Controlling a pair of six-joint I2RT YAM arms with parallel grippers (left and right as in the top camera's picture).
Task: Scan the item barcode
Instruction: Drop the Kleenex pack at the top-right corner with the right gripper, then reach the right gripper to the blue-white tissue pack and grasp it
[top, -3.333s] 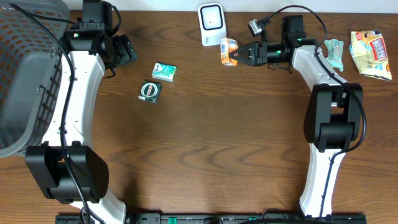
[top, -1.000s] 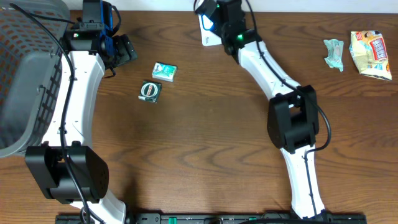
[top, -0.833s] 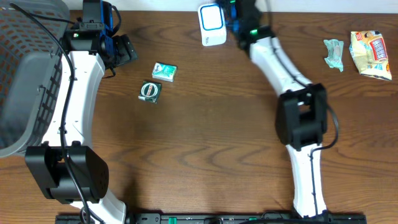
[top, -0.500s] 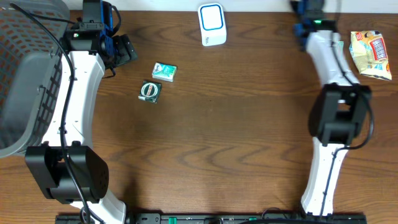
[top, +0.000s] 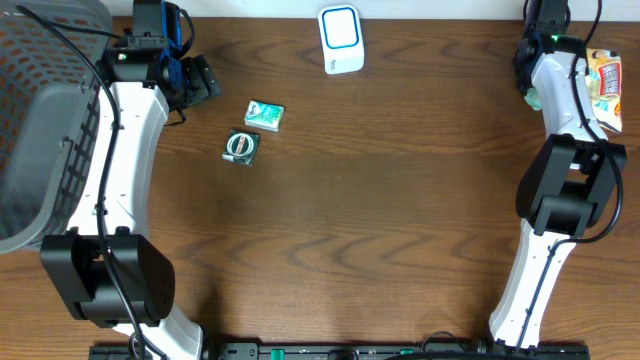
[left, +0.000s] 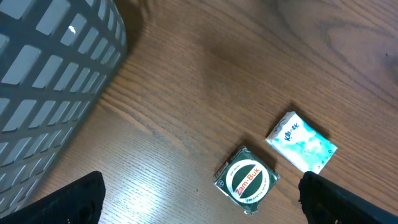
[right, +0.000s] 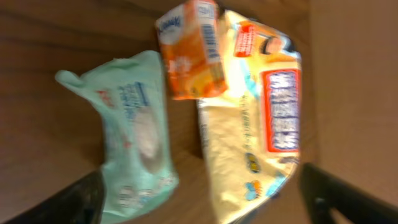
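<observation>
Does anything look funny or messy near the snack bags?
The orange box sits askew, overlapping the top edge of the yellow snack bag, beside a crumpled green packet. Nothing looks spilled.

A grey lattice basket (top: 40, 120) stands at the left edge of the brown wooden table (top: 350, 220). Near it lie a square green Zam-Buk tin (left: 246, 180) and a pale blue packet (left: 301, 143) — just beside each other, a narrow gap between. At the far right, a mint-green pouch (right: 137, 137) lies beside a yellow snack bag (right: 249, 143).
</observation>
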